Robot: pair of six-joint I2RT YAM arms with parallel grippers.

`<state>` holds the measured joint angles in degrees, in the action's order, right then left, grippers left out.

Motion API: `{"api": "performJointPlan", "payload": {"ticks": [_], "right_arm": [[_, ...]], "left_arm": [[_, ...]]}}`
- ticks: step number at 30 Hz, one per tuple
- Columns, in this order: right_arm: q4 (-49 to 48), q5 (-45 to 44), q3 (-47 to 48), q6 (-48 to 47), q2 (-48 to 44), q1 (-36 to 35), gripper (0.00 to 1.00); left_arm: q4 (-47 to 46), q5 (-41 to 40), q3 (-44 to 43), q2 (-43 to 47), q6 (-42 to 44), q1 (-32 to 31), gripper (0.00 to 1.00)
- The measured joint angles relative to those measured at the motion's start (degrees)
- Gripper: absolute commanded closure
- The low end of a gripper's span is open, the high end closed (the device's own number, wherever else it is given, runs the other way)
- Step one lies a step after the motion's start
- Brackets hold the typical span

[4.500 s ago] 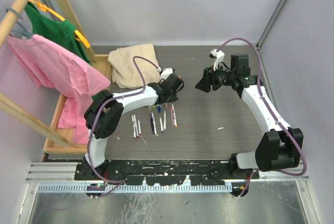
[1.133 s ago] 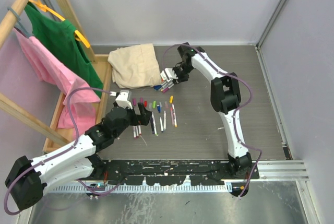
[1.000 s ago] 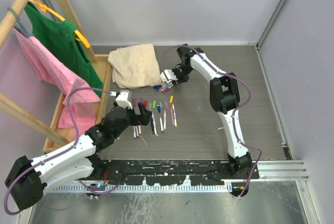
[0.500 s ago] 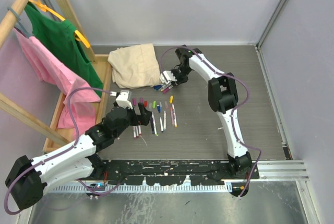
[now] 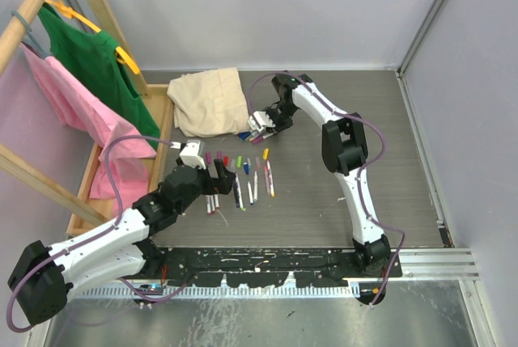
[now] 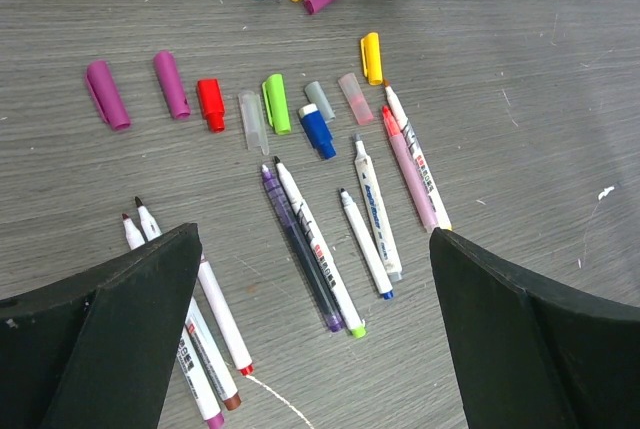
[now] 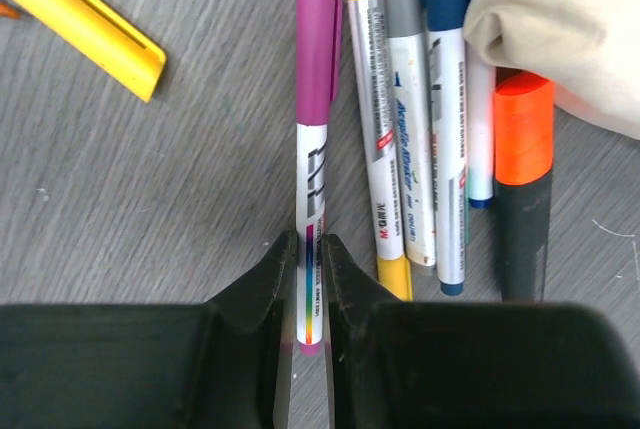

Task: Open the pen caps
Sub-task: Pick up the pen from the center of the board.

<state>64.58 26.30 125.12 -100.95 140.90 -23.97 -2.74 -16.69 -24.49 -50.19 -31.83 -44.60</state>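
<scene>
Our right claw (image 7: 307,244) pinches the purple-capped pen (image 7: 312,169) by its barrel; next we need the open left claw (image 6: 312,239) on its cap (image 7: 318,49).

dark wood-grain table (image 5: 340,193), pale walls (image 5: 283,7)

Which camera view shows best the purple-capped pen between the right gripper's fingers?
The right wrist view: the purple-capped pen lies large and sharp, barrel pinched by the right gripper. The left wrist view shows it small at the top edge; the top external view, only a speck.
</scene>
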Motion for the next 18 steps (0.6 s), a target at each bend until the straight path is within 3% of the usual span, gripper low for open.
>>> {"api": "performJointPlan", "payload": {"ticks": [6,18], "right_arm": [[1.0,-1.0,-1.8,0.2,-0.9,0.0,0.84],[-3.5,-3.5,-16.0,7.3,-9.1,1.8,0.81]], "left_arm": [[0.0,0.0,0.0,0.0,0.0,0.0,0.02],[-0.1,0.6,0.0,0.3,-0.3,0.0,0.02]]}}
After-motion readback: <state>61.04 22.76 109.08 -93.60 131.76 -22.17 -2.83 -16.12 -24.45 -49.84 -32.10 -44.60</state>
